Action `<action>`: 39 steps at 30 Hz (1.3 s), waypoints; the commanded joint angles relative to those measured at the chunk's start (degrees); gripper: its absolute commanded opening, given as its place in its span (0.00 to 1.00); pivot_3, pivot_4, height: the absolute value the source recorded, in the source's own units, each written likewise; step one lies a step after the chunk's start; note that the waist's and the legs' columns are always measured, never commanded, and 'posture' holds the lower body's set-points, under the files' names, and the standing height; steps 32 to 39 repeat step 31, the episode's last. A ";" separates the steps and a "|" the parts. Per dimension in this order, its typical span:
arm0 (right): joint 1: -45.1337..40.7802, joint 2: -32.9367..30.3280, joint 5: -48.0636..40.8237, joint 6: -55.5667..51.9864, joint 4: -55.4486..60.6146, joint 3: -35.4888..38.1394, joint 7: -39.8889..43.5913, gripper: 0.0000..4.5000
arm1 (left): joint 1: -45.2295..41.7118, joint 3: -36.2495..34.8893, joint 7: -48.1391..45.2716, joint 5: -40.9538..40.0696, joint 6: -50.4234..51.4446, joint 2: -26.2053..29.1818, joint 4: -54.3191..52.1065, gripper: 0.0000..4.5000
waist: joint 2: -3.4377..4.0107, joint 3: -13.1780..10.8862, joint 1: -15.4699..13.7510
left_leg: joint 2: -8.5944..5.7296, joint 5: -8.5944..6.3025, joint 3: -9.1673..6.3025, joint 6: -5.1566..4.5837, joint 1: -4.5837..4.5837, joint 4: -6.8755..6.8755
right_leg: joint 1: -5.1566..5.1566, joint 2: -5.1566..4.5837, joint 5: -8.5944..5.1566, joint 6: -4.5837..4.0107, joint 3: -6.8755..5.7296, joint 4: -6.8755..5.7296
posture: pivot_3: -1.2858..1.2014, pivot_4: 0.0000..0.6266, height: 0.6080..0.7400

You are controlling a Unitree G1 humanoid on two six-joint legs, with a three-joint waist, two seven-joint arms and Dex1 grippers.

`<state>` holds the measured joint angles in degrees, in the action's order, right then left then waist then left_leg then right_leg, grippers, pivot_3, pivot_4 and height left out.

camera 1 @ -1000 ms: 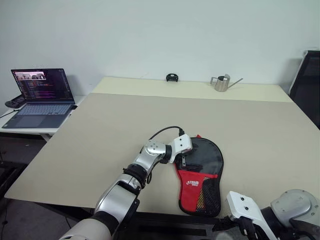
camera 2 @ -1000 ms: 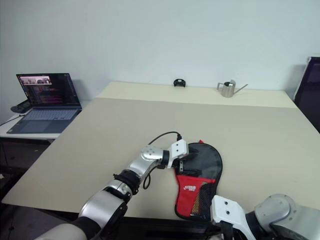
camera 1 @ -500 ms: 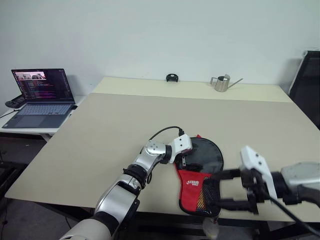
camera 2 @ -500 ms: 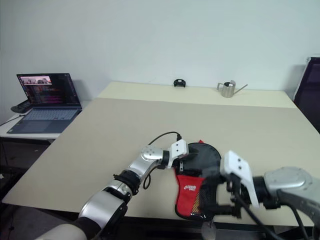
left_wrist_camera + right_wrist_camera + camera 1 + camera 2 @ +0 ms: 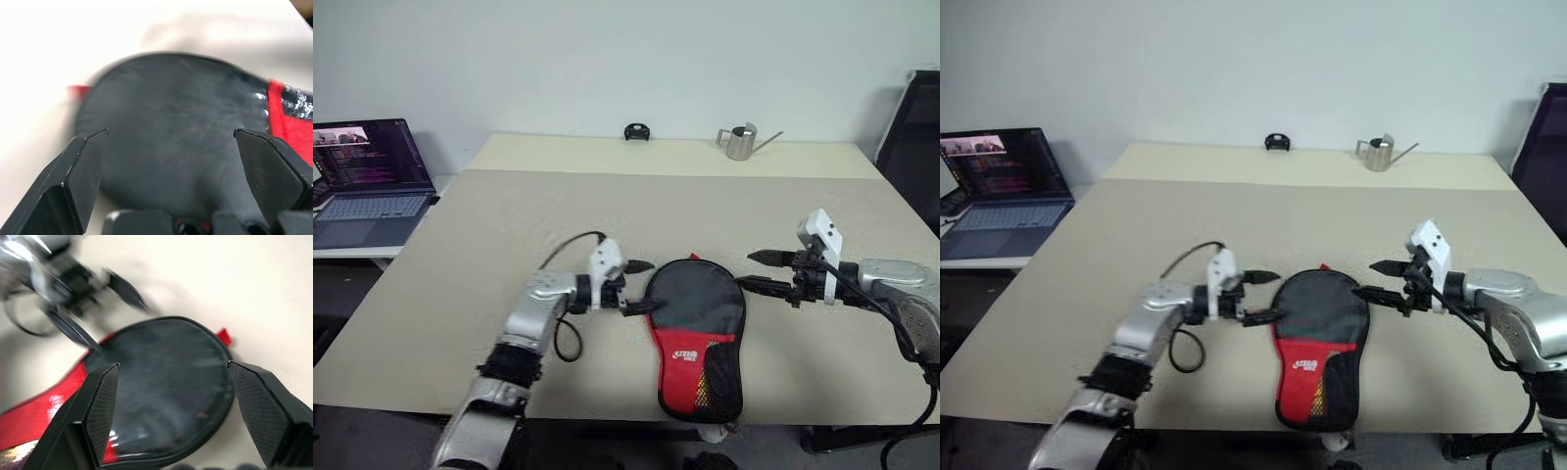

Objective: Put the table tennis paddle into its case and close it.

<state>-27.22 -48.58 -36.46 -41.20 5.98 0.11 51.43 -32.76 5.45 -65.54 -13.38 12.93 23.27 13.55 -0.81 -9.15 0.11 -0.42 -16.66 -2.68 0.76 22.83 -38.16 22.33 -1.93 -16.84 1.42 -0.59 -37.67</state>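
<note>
The case [image 5: 695,328] lies flat near the table's front edge. Its round dark grey head points away from me, and its red part with the white logo and black mesh pocket lies toward me. The table tennis paddle is hidden or out of view. My left gripper [image 5: 641,286] is open just left of the case's head, its fingers pointing at it from a little above the table. My right gripper [image 5: 747,271] is open just right of the head and faces the left one. In the wrist views the case's head [image 5: 171,132] [image 5: 166,382] lies between each gripper's fingers, which hold nothing.
A laptop [image 5: 367,181] stands on a side desk at the far left. A metal watering can [image 5: 740,142] and a small black object [image 5: 635,131] sit at the table's far edge. A black chair [image 5: 913,127] is at the right. The case's narrow end reaches the table's front edge [image 5: 607,409].
The camera has shifted. My left gripper has come off the case, up and to its left. My right arm has swung up from below the table edge to the case's right side.
</note>
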 commanded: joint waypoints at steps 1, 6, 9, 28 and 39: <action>-4.06 1.64 4.14 6.21 -6.47 -0.33 3.11 0.85 | 3.84 -5.05 2.66 -5.64 8.00 3.48 -11.62 1.00 | 0.07 -0.08 0.00 | -0.02 0.00 0.02 0.00 0.00 0.00 | 0.00 -0.02 0.00 0.00 0.01 0.01 | 0.52 0.24 1.00; -8.27 4.46 8.58 11.93 -16.06 -0.83 5.83 0.85 | 7.72 -9.31 7.62 -8.82 13.46 6.12 -18.01 1.00 | 0.06 -0.21 -0.48 | -0.05 -0.02 -0.02 -0.04 -0.04 -0.10 | -0.03 -0.06 0.00 0.00 -0.02 -0.10 | 0.52 0.24 1.00; -8.75 5.03 9.66 12.71 -17.22 -0.57 6.89 0.85 | 7.97 -9.23 8.40 -9.44 14.31 6.45 -18.83 1.00 | 0.08 -0.22 -0.62 | -0.06 -0.01 -0.04 -0.03 -0.03 -0.19 | -0.03 -0.05 0.00 0.00 -0.04 -0.19 | 0.52 0.24 1.00; -23.02 3.92 19.72 27.55 -50.22 2.82 9.28 0.85 | 13.73 -8.26 24.88 -3.64 12.73 5.57 -28.10 1.00 | 0.31 -0.49 -0.06 | -0.04 0.06 0.10 0.10 -0.03 -0.56 | -0.07 -0.06 0.05 -0.02 0.04 -0.41 | 0.52 0.24 1.00; -21.80 3.62 20.05 26.48 -48.63 2.74 9.88 0.85 | 14.13 -8.05 24.85 -3.78 12.46 5.70 -27.35 1.00 | 0.32 -0.50 -0.06 | -0.05 0.06 0.16 0.10 -0.01 -0.56 | -0.05 -0.08 0.06 -0.02 0.09 -0.42 | 0.52 0.24 1.00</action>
